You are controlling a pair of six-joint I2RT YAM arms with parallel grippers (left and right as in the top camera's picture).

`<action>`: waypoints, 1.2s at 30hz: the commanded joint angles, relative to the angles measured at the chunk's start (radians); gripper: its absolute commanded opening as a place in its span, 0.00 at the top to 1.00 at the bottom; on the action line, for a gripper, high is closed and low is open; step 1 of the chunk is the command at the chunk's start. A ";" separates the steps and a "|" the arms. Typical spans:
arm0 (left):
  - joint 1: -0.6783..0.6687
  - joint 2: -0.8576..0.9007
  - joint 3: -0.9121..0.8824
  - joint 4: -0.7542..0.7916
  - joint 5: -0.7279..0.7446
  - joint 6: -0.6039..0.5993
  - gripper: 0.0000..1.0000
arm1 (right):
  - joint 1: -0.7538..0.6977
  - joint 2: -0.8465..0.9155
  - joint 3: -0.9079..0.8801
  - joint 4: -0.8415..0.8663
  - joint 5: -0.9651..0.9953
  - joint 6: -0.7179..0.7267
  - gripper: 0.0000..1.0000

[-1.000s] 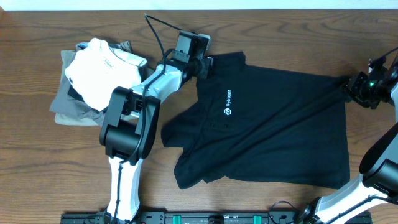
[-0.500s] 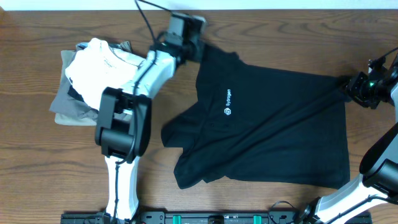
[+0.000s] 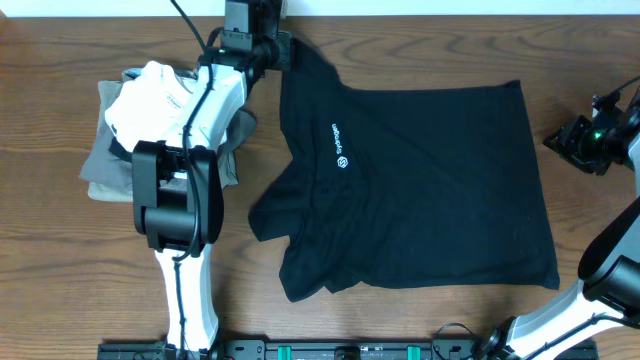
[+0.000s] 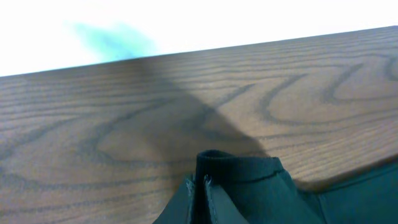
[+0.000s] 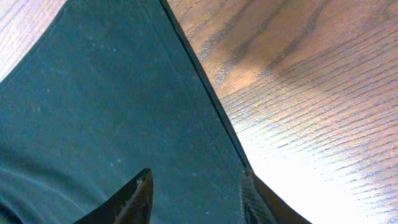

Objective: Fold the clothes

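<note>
The clothes, a black polo shirt (image 3: 420, 190) with a small white logo (image 3: 340, 148), lie spread over the middle of the table. My left gripper (image 3: 280, 48) is at the far edge, shut on the shirt's upper-left corner. In the left wrist view a fold of the shirt (image 4: 249, 186) sticks up past the closed left gripper (image 4: 200, 182). My right gripper (image 3: 555, 140) sits at the right, a little way off the shirt's straight hem. In the right wrist view the right gripper (image 5: 196, 175) is open, and the shirt (image 5: 112, 93) lies flat on the table beyond its tips.
A pile of folded garments (image 3: 160, 120), white on top of grey and olive, sits at the back left. The left arm (image 3: 185, 190) runs along the pile's right side. The table's far edge (image 4: 186, 53) is just beyond the left gripper.
The left gripper has closed on the shirt's corner and pulled it left and towards the far edge. The shirt's right corner has come away from the right gripper. The right arm has stayed put.
</note>
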 commanded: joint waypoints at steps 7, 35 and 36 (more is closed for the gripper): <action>0.013 0.010 0.193 -0.100 -0.053 0.025 0.64 | 0.001 0.006 0.003 -0.039 -0.011 -0.013 0.55; -0.115 -0.068 0.262 -0.942 -0.002 0.026 0.23 | 0.141 0.069 -0.321 0.406 0.097 0.257 0.99; -0.115 -0.068 0.262 -0.949 -0.002 0.024 0.23 | 0.143 0.072 -0.329 0.415 0.129 0.272 0.99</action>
